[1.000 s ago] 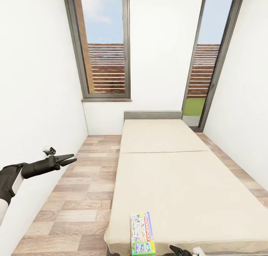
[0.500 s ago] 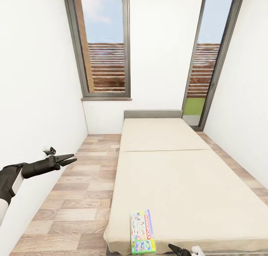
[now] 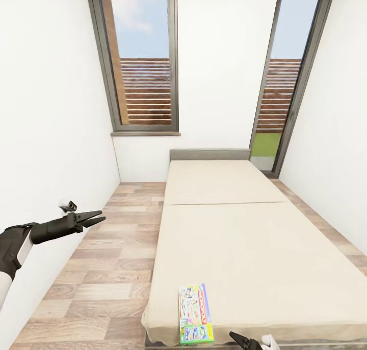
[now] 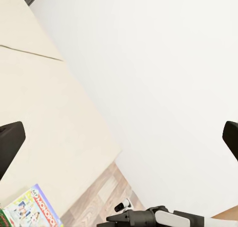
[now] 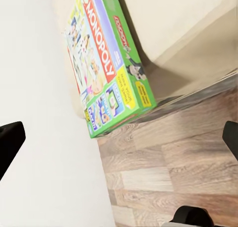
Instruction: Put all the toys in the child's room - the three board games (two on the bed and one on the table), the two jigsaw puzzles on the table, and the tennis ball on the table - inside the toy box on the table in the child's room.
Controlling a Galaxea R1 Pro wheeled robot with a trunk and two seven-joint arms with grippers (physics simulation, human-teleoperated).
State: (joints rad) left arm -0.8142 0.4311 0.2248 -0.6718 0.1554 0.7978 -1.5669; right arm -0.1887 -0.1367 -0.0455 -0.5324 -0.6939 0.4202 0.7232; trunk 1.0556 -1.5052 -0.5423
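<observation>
We see one board game [image 3: 195,313], a Monopoly box, lying flat at the bed's [image 3: 255,248] near edge, low in the frame's centre, its end overhanging slightly. We judge it light, stiff and slick, best pinched across that overhanging edge. Our left pincer [image 3: 92,218] hangs spread over the floor at left; our right pincer [image 3: 243,342], bottom edge, is spread, empty.
</observation>
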